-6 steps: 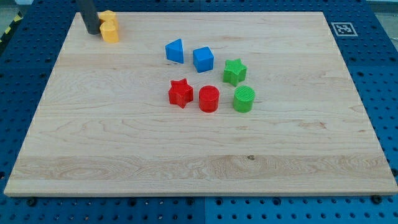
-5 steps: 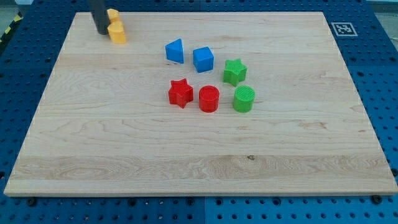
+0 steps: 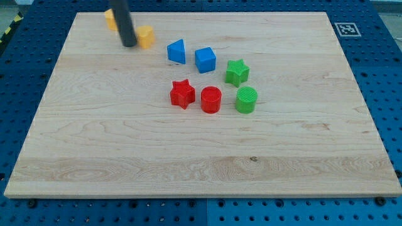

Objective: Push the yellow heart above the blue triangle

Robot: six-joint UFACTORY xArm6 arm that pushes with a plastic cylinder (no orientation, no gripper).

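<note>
push under way: my tip touches yellow heart, left of blue triangle; next, nudge rightward and up. no jaws fitted.

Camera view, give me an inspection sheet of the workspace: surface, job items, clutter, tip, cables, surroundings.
Surface: pale wooden board on a blue perforated table.
Job's things: yellow heart block at the view's top left, left of and slightly above the blue triangle block, apart from it.
Clutter: second yellow block, partly hidden behind the rod; blue cube; green star; green cylinder; red star; red cylinder.
Tip: my tip sits against the yellow heart's left side.
Cables: nothing seen.
Surroundings: black-and-white marker tag at the view's top right.
</note>
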